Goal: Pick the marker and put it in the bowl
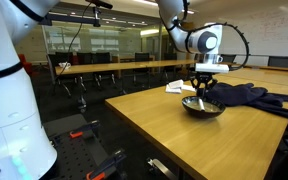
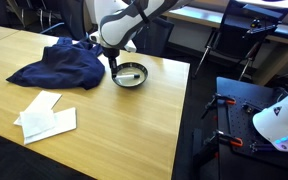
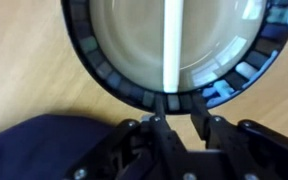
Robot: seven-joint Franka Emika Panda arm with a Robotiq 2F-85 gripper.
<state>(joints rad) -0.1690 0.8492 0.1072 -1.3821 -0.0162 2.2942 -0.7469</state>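
Bowl (image 3: 89,55) — dark rim, pale grey inside; marker (image 3: 172,40) white; cloth (image 3: 44,145) navy.

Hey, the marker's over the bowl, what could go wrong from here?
The marker has its near end at the rim of the bowl, right by the end effector. Whether it is fully let go is unclear, so lifting off might drag it out. The dark cloth lies close beside the bowl, so a sideways retreat might snag it.

No text, label, brand or number is legible in any view.
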